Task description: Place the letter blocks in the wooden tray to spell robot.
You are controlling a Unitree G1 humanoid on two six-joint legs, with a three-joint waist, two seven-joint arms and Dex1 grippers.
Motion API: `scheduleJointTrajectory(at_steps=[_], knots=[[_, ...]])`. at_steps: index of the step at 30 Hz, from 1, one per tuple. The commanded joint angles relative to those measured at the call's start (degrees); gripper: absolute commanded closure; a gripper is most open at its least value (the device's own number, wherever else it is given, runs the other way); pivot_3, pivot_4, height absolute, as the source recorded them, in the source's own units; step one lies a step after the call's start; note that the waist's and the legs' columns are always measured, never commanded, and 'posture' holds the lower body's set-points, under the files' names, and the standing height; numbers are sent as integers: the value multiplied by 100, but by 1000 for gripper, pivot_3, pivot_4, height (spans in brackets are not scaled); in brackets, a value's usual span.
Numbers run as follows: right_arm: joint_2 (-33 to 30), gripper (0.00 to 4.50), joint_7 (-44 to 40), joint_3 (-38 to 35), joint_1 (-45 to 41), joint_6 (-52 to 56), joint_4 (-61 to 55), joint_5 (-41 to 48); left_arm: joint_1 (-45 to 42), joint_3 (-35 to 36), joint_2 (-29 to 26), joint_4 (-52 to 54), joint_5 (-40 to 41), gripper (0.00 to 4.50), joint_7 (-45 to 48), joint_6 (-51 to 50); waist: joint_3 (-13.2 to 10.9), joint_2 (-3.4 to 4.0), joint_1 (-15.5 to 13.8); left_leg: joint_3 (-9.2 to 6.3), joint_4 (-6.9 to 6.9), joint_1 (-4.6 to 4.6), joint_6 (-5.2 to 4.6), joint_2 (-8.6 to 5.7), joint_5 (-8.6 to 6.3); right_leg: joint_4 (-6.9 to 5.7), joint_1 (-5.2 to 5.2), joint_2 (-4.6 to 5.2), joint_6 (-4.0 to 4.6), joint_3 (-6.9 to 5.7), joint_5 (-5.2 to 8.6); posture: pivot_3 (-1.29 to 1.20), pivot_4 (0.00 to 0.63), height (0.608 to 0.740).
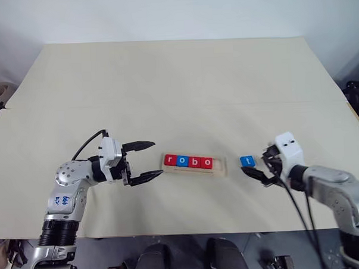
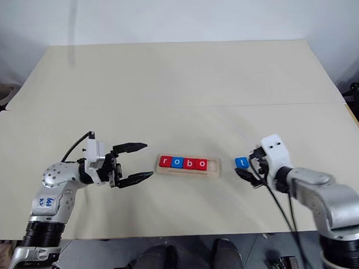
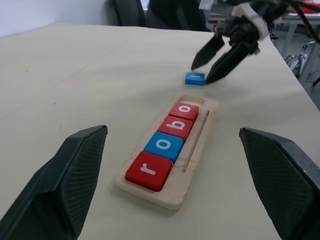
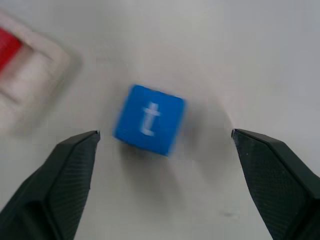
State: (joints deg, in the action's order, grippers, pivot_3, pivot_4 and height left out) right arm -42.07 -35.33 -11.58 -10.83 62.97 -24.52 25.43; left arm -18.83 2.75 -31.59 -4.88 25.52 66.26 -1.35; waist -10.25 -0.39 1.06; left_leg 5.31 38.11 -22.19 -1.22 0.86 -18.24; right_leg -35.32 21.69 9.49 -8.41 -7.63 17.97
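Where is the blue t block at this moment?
The blue t block lies on the table, right of the wooden tray, just before the open right hand.

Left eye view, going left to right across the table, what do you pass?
Left gripper → wooden tray with red r, blue o, red b, red o → blue t block → right gripper.

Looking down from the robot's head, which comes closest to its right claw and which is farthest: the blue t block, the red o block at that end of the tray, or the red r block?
From the right gripper:
1. Blue t block, loose on the table just beside it.
2. Red o block, at the tray's nearer end.
3. Red r block, at the far end, toward the left gripper.
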Motion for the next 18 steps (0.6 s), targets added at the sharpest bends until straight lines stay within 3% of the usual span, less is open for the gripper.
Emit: scheduleJointTrajectory(at_steps=[1,4,8,12,18], knots=[[-531,44,-1494,114,-58,-1588,744,24,37,108,1,116,16,0,-38,136,0,-1,-6,-1,0,0,0,1,0,0,-1,0,0,-2,0,0,150,740],[-931,44,-2846,419,-209,-3267,1716,-245,97,131,-17,169,40,0,-53,164,-1,-2,-8,1,2,2,0,0,0,3,-5,0,-1,-2,-1,0,150,740],[-1137,44,-4030,1029,-757,-5059,3020,-801,173,118,-59,286,87,0,22,140,-2,-4,3,1,6,4,1,1,1,5,-9,0,-2,-4,-1,0,150,740],[-1029,44,-4631,1503,-1590,-6037,4254,-1241,250,52,-135,499,150,0,209,45,-3,-3,19,1,14,3,1,1,1,3,-10,0,-3,-5,-1,0,150,740],[-627,44,-4778,1931,-2531,-7051,5692,-1801,313,57,-156,637,153,0,237,-29,-3,-3,16,-3,19,2,3,4,2,2,-16,0,-3,-11,-2,0,150,740]])
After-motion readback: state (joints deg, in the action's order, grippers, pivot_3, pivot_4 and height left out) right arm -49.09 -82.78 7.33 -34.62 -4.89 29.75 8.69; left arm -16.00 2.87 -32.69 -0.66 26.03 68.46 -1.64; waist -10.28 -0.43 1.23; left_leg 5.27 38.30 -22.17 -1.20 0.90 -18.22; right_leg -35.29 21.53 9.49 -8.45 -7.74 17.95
